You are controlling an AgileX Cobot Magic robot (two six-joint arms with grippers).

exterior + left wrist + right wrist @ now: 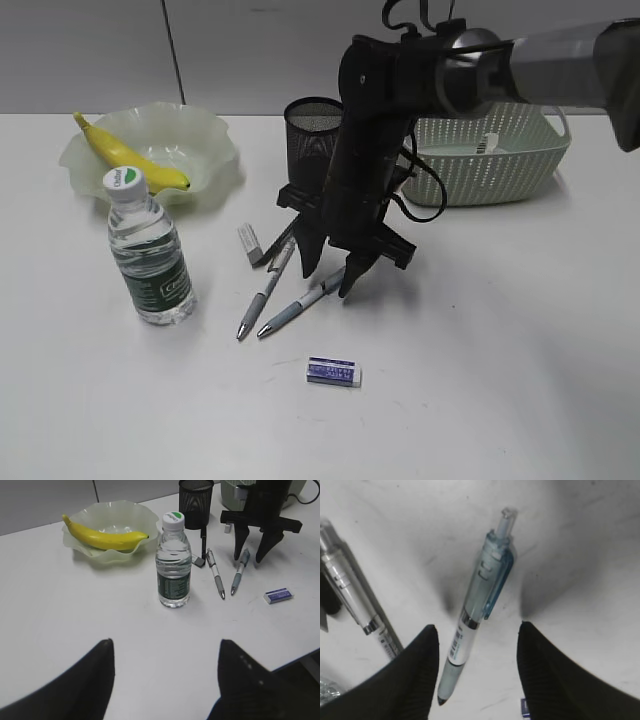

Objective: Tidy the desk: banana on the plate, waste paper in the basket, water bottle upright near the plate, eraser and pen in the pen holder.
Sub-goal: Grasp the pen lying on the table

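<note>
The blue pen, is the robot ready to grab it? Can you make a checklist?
1. Right gripper open: ok.
2. Blue pen between the fingers: ok, seen in the right wrist view.
3. Fingers low enough to pinch: cannot tell.
4. Silver pen clear of the grab: ok, it lies apart.
5. Pen holder upright and open: ok.
6. Left gripper out of the way: ok.

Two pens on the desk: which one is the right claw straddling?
The blue-clip pen, nearer the eraser. The open right claw spans it; the silver pen lies beside it, outside the fingers.
</note>
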